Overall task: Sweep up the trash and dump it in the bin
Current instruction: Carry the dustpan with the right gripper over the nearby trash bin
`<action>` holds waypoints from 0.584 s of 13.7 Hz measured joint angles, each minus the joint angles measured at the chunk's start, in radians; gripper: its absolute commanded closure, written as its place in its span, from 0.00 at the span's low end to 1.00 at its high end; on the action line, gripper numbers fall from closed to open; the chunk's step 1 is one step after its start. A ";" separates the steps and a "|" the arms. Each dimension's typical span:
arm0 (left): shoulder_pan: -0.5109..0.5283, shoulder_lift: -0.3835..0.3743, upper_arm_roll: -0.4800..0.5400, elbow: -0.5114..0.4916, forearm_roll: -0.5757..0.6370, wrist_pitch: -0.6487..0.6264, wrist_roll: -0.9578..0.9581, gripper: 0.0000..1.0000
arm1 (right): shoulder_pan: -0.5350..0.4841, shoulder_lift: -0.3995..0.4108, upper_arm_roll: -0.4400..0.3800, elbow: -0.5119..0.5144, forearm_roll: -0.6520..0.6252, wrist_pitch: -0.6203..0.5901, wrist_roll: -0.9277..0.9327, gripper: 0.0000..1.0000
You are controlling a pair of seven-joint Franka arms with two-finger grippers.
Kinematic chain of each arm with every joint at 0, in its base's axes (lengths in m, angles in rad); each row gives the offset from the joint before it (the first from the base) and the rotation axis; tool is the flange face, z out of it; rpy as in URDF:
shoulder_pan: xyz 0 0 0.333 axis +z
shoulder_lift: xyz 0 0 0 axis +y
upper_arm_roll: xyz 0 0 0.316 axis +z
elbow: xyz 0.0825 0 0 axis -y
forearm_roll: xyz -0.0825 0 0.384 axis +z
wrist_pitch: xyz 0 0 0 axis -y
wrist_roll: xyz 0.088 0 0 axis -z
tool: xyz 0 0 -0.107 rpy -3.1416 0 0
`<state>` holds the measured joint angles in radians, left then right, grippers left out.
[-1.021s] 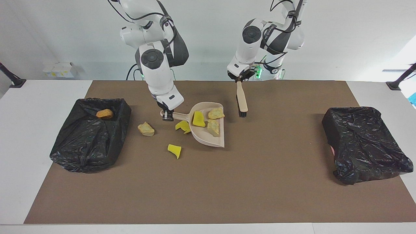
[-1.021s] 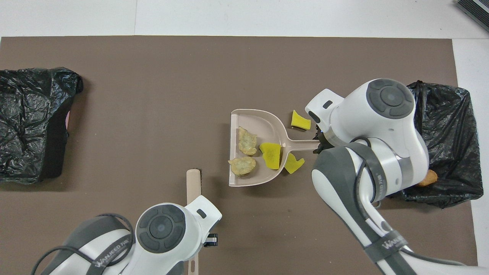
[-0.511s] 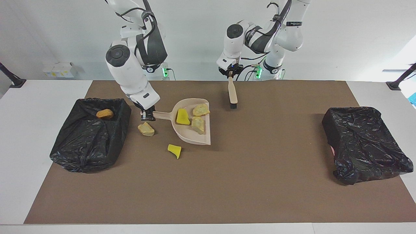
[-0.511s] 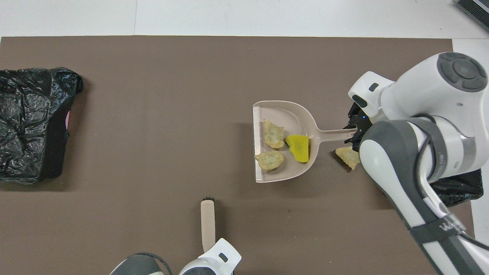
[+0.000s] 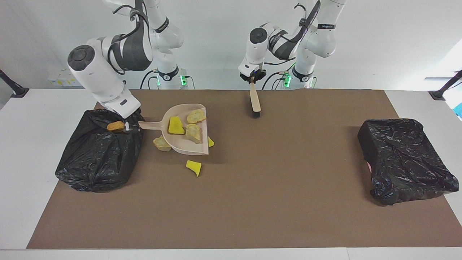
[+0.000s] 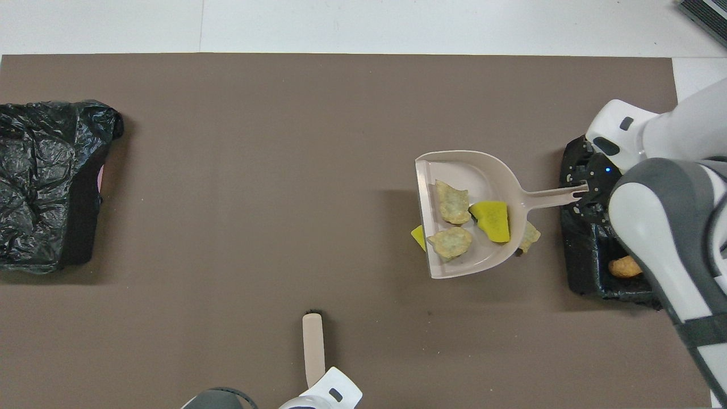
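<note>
While the left gripper (image 5: pixel 252 77) waits nearest the robots, clamped on the handle of the brush (image 5: pixel 255 103) that hangs bristles-down over the mat (image 5: pixel 288 202), the work is at the right arm's end of the table. There the right gripper (image 5: pixel 127 127) is closed on the handle of the dustpan (image 5: pixel 187 146), held raised with the gripper over the rim of the black-lined bin (image 5: pixel 94 162). Three pieces of trash ride in the pan: a yellow sponge wedge (image 5: pixel 175 125) and two tan foam lumps (image 5: pixel 195 124). An orange lump (image 5: pixel 116 126) already lies in the bin. Under the pan sit a tan lump (image 5: pixel 160 143) and a yellow wedge (image 5: pixel 210 143); farther out lies another yellow wedge (image 5: pixel 194 167).

The pan's open lip points away from the bin, so a careless tilt could spill its load back onto the mat.

Against the earlier frames, the pan has travelled from mid-mat toward the bin, and the brush has drawn back toward the robots.
</note>
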<state>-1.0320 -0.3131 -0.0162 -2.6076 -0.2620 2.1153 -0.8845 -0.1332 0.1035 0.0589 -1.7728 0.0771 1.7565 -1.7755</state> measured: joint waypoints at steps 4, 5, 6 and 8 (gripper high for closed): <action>-0.012 0.000 0.000 -0.007 -0.001 0.010 0.000 0.63 | -0.165 0.000 -0.006 0.009 0.000 -0.005 -0.155 1.00; -0.012 0.000 0.000 -0.007 -0.001 0.011 0.001 0.62 | -0.206 0.000 -0.007 0.017 0.000 -0.005 -0.165 1.00; -0.012 0.000 0.000 -0.007 -0.001 0.011 0.001 0.56 | -0.242 0.000 -0.008 0.027 0.000 -0.005 -0.179 1.00; -0.012 0.000 0.002 -0.008 -0.001 0.011 0.004 0.48 | -0.285 0.000 -0.014 0.045 0.000 -0.005 -0.196 1.00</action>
<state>-1.0436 -0.3131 -0.0145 -2.6156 -0.2629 2.1263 -0.8804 -0.4178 0.1032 0.0454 -1.7276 0.0768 1.7518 -1.9716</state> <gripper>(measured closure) 0.626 0.678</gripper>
